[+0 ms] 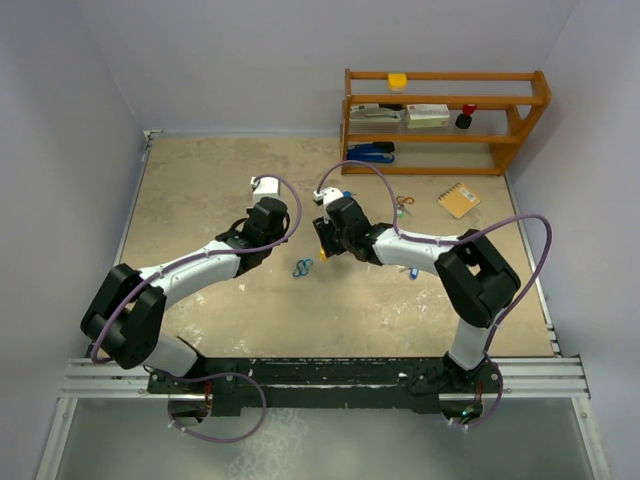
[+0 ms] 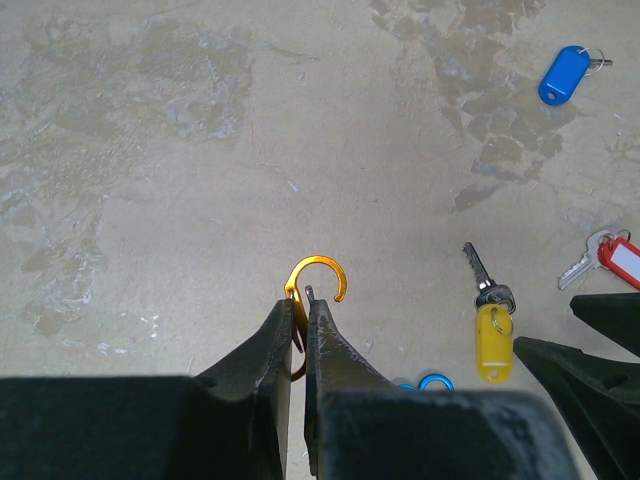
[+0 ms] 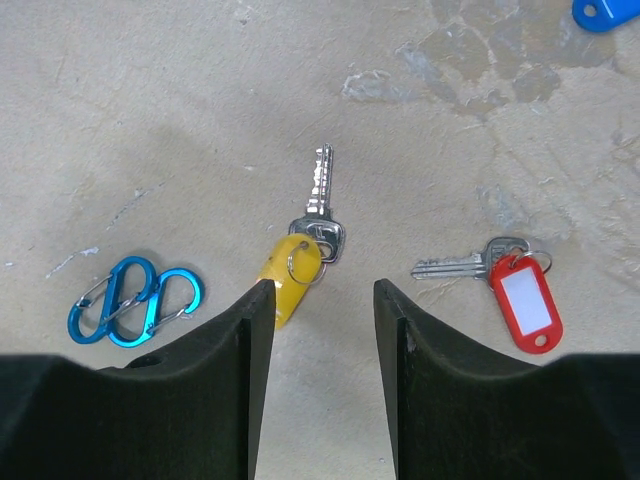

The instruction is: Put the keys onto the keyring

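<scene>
- Left gripper (image 2: 298, 300): pinched shut on the orange hook-shaped keyring (image 2: 318, 260), held off the table; no key on it.
- Blue figure-eight clips (image 3: 135, 300): on the table, untouched.
- Yellow-tagged key (image 3: 320, 232): flat on the table, just ahead of the right gripper.
- Right gripper (image 3: 325, 290): jaws apart, gripping nothing.
- Red-tagged key (image 3: 525, 300): loose on the table.
- Blue-tagged key (image 2: 565, 75): loose, farther off.
- Progress: judged barely begun, all visible keys still to thread.

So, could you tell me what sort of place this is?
Most likely a robotics lab work cell: plain white walls box in a worn beige tabletop, two robot arms are bolted to an aluminium rail, and an orange wooden shelf holds office supplies.
</scene>
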